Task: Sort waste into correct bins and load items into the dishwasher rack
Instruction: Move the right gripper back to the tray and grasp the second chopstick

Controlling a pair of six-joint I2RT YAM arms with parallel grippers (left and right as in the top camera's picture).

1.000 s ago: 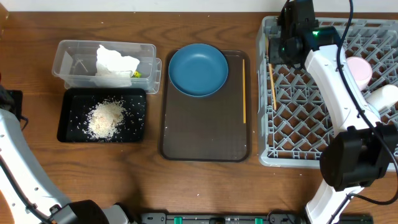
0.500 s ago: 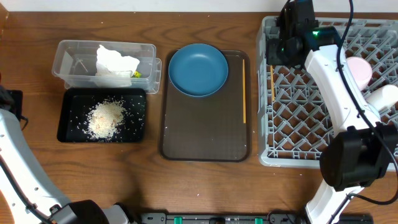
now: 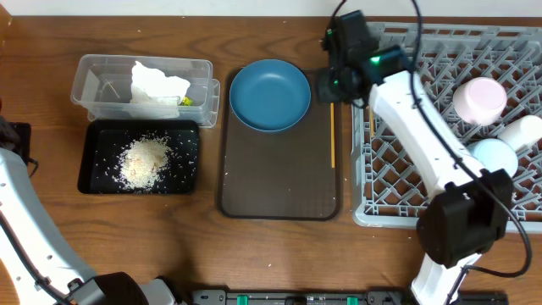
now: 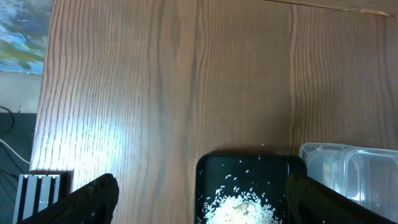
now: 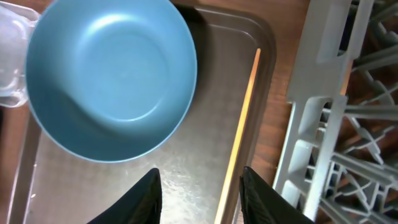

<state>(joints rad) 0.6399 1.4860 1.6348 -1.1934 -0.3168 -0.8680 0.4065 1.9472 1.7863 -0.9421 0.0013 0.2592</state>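
Right gripper (image 5: 199, 173) hangs over the far right corner of the large brown serving tray (image 3: 279, 178), fingers moderately apart and nothing between them. One thin wooden chopstick (image 3: 332, 127) lies flat along the tray's right edge, directly beneath that gap and closer to the right-hand finger. The blue round plate (image 3: 269, 95) sits in the tray's far left corner, empty.

Over to the big grey plastic dishwasher rack (image 3: 385, 169) at the right end of the worktop (image 3: 254, 254): a second wooden chopstick (image 3: 371, 127) rests along its left edge, and a pale pink cup (image 3: 478, 97), a white bowl (image 3: 523, 131) and a light blue bowl (image 3: 493, 157) crowd its right side.

At the left end, the clear plastic rectangular tub (image 3: 102, 85) holds crumpled white tissue (image 3: 157, 83) with a bit of yellow-green wrapper (image 3: 185, 101) at its near right corner. Just in front of it, touching, the shallow black rectangular tray (image 3: 93, 161) carries a heap of whitish rice scraps (image 3: 144, 161).

Left gripper (image 4: 200, 180) hovers beyond the black tray's end, fingers spread wide, empty.
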